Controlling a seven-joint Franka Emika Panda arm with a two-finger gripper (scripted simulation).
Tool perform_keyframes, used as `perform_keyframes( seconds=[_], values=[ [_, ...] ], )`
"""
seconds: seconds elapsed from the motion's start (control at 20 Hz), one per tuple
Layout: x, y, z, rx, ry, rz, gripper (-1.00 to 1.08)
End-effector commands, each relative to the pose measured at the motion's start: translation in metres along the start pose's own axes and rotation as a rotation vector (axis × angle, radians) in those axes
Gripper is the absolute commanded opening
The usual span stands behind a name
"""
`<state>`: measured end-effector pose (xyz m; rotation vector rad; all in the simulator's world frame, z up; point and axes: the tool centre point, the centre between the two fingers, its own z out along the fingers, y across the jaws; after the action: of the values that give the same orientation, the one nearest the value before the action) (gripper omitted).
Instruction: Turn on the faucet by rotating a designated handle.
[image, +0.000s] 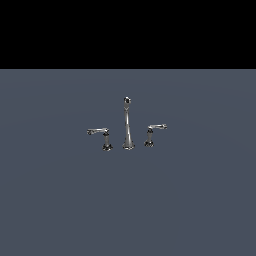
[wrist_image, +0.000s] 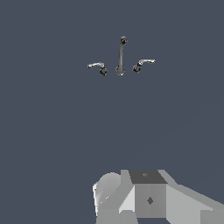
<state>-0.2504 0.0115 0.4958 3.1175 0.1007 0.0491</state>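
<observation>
Exterior and wrist views of a single-arm faucet task at the approach stage. The faucet (image: 128, 131) stands on a plain grey floor (image: 60, 210), well clear of every edge of that surface that shows. It is a three-piece chrome set: a tall tapered spout (image: 128, 122) with a dark tip in the middle, and one short lever handle on each side of it. The designated handle (image: 153, 133) sits at the exterior view's right of the spout, on a short post with a dark base, its lever short and slightly upslanted. The other handle (image: 101, 136), at the exterior view's left, carries a longer, level lever.

The arm does not appear in the exterior view. In the wrist view only a pale grey part of the gripper (wrist_image: 148, 199) body shows; the fingertips are out of frame, so it cannot be told whether the fingers are spread or clenched. They grasp nothing that can be seen. The faucet lies well apart from the gripper in this view, the designated handle (wrist_image: 142, 64) small and far off.

Risks, as judged from this position: the two handles look alike, so the approach could go to the longer lever by mistake. The spout stands just beside the target, and a wide sweep could strike it. The lever is short and slender, so a poorly centred contact could slip off it before it turns.
</observation>
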Motion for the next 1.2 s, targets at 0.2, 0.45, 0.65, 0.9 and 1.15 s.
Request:
perform_keyframes(
  seconds=[0.2,0.45,0.65,0.9,1.15],
  values=[
    [0.002,-0.001,0.003,0.000,0.000,0.010,-1.00],
    [0.012,-0.004,0.015,0.000,-0.002,0.052,-1.00],
    [0.026,-0.008,0.031,0.001,-0.003,0.110,-1.00],
    [0.050,-0.012,0.059,0.001,-0.006,0.210,-1.00],
    [0.081,-0.015,0.095,0.002,-0.010,0.333,-1.00]
  ],
)
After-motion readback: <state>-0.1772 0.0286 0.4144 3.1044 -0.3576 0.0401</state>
